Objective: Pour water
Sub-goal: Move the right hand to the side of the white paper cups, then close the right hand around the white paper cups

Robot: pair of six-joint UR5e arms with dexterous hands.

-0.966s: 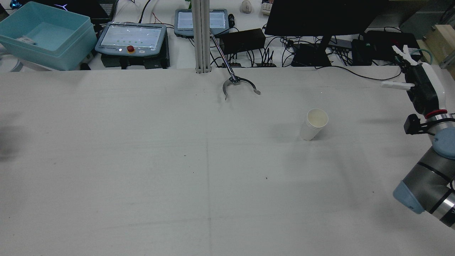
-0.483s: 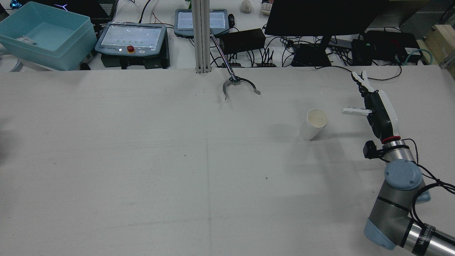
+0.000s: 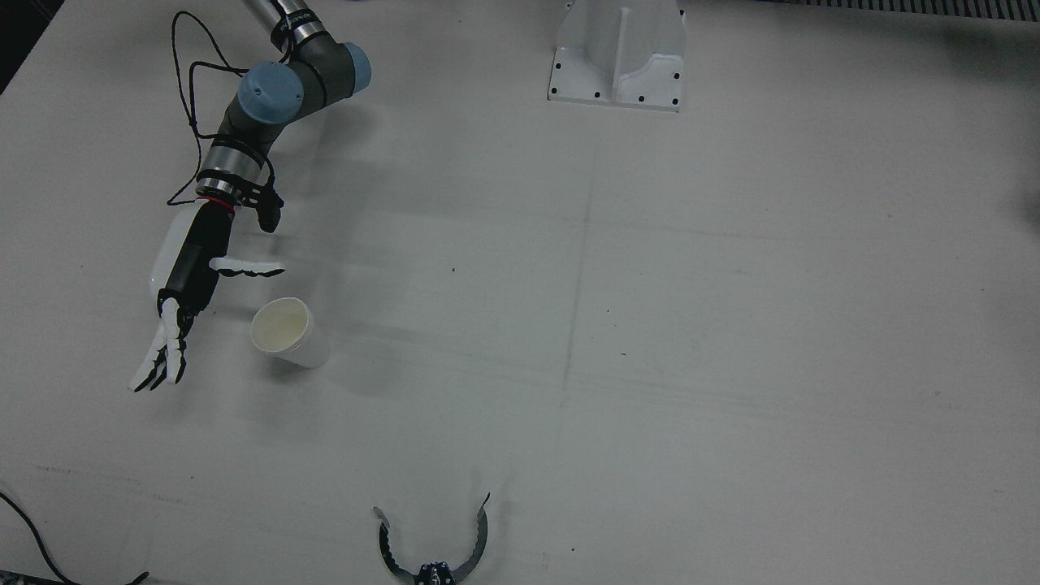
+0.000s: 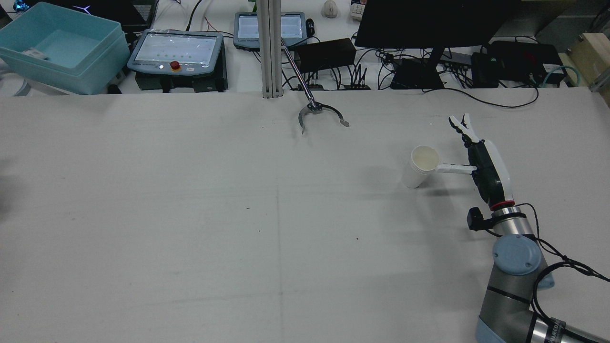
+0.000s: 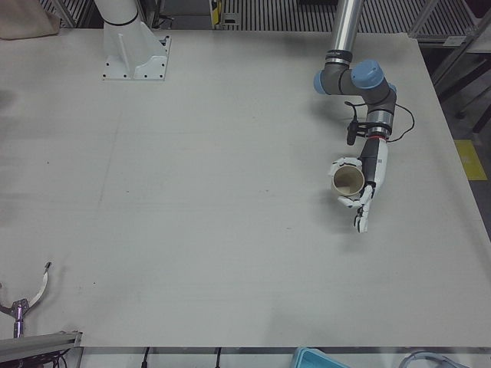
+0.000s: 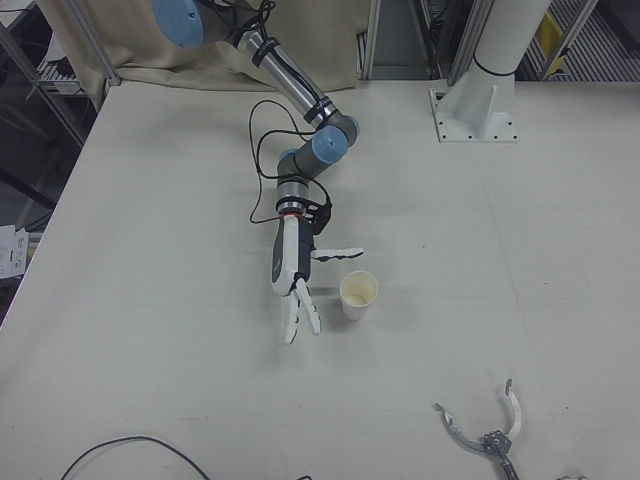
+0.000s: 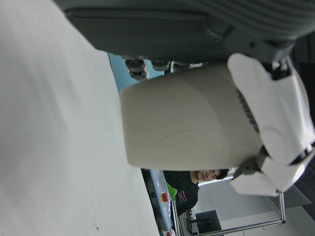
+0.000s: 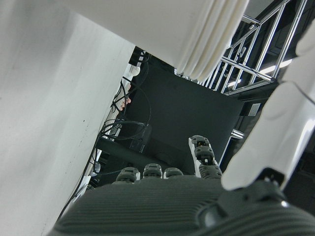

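Observation:
A white paper cup (image 3: 282, 329) (image 4: 421, 164) (image 6: 358, 293) stands upright on the table, its inside pale and apparently dry. My right hand (image 3: 191, 276) (image 4: 483, 166) (image 6: 290, 265) lies open just beside it, fingers stretched past the cup and thumb pointing across near its rim. In the right hand view the cup (image 8: 167, 24) sits close in front of the palm. My left hand (image 5: 368, 180) shows only in the left-front view, shut around a second paper cup (image 5: 347, 181) (image 7: 187, 118) held upright above the table. I cannot tell what that cup holds.
Metal tongs on a rod (image 4: 319, 114) (image 3: 431, 552) lie at the table's operator-side edge. The white pedestal (image 3: 617, 57) stands at the robot side. A blue bin (image 4: 57, 47), pendants, a monitor and cables sit beyond the table. A person (image 7: 194, 184) shows in the left hand view.
My right arm swung in from the table's right edge toward the standing cup, bringing the open hand right beside it. The cup has not moved.

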